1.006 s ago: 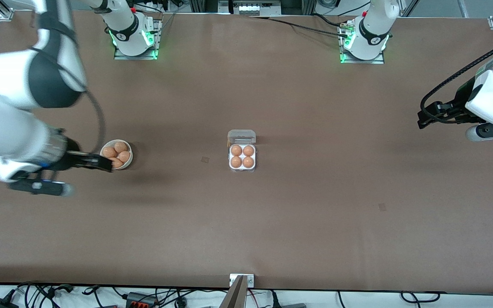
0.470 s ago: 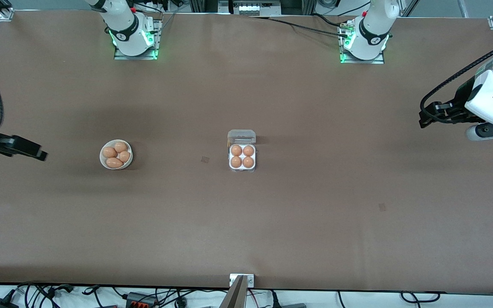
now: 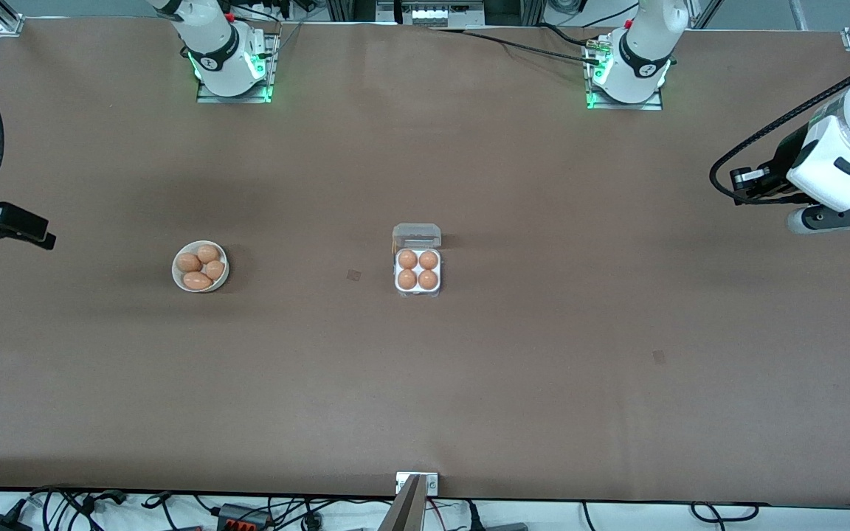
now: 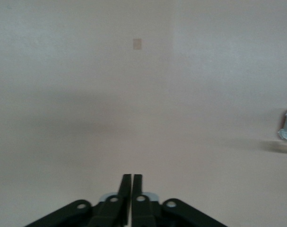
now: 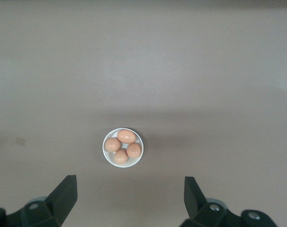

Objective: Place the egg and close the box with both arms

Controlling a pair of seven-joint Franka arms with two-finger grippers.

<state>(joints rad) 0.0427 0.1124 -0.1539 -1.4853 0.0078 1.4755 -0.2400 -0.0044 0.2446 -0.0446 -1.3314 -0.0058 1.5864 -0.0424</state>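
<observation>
While my four cells sit full, the box (image 3: 417, 271) at mid-table has its lid (image 3: 416, 235) open, hinged on the edge toward my bases. Toward my right arm's end stands the bowl (image 3: 201, 266) with four spare eggs. My right gripper (image 3: 23, 228) hangs spread and empty past that bowl; my left gripper (image 4: 132, 182) is pinched on nothing, high over its own end. Neither is clearly nearer.
</observation>
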